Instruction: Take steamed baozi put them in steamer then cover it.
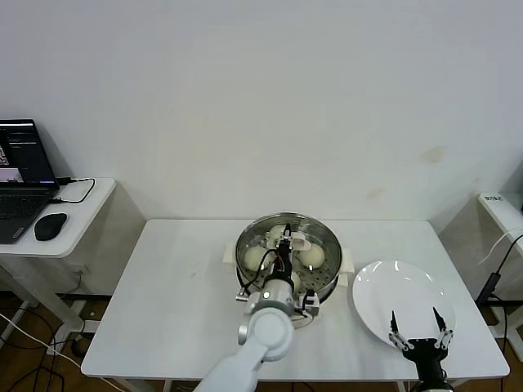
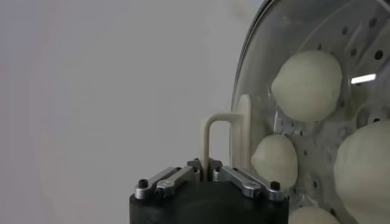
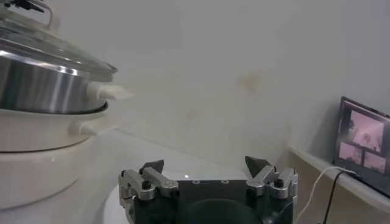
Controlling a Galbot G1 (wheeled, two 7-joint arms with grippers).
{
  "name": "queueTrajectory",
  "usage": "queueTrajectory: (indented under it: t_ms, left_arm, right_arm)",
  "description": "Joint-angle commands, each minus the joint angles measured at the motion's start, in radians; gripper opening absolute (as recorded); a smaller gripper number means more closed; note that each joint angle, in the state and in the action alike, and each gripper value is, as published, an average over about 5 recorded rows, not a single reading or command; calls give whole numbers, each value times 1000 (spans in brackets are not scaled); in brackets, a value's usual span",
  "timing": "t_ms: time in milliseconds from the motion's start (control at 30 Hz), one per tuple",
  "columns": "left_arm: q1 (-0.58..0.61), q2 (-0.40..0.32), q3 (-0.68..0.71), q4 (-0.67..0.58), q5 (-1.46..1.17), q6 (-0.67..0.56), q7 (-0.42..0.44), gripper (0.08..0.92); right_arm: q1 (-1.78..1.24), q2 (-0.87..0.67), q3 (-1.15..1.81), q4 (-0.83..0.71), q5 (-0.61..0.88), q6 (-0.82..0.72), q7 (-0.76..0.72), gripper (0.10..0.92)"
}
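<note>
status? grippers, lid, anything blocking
Left gripper at the lid's handle, grip unclear. Lid on steamer, buns inside. Right gripper open over the plate. Nothing blocking.

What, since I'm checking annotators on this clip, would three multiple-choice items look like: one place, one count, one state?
1. Where is the plate? A. Robot's left of the steamer. B. Robot's right of the steamer. C. On the side desk.
2. How many baozi show under the cover in the left wrist view? A. Two. B. Four. C. Six.
3. The right claw is: A. open, empty. B. shut on a baozi. C. shut on the cover.
1 B: head view shows it there. 2 B: four show through the cover. 3 A: fingers apart, nothing between.
</note>
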Motion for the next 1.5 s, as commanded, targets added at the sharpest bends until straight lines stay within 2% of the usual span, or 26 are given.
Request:
queueTrajectory:
  t_ms: [33,167,333,500,633,700,800,900,1000,1100,1333,1500]
  left_arm:
    - [20,39,0,-104,-45,5,1,275]
    - [70,102,-14,-201,-108,3,-14,396]
    - [179,207,-76,-352,-281,-28,-76,543]
    - [326,311,-196,-529,-555,-66,-121,708]
    - [491,352,-282,-636,-762,-95,-183,802]
    - [589,356,-355,-662,-929,-172,-270,816]
    - [719,353,-546,-640,-1271,-413,-395,822]
    - [793,325,-723,-586,-1536,-587,-462,823]
    - [852,303,-813,-570,-1710,-614,-506,823]
    - [911,289,-838,-576,-1794,-595,-520,823]
    - [1017,249,-790,-557,-1809,-619,-507,823]
    - [1034,218,-762,-493,-1795,-666,-466,823]
  right_arm:
    - [0,0,-2,-3,-1,-1,-1,823]
    - [0,0,-4,-6,-1,0,-1,823]
    - [-3,-3,-5,-11,-1,2,-1,823]
    - [-11,-17,-5,-16,9,5,-1,823]
    - [-27,-50,-5,-15,38,10,-3,823]
    - [-32,-66,-10,-9,54,10,-5,823]
    - [-32,-72,-22,6,76,-2,-11,823]
    - [-42,-84,-34,20,99,-12,-17,823]
    - [-65,-109,-51,35,129,-18,-24,823]
    - [-90,-141,-58,52,172,-27,-33,823]
    - [-155,-216,-61,91,286,-56,-53,823]
    - [-185,-239,-62,97,314,-54,-60,823]
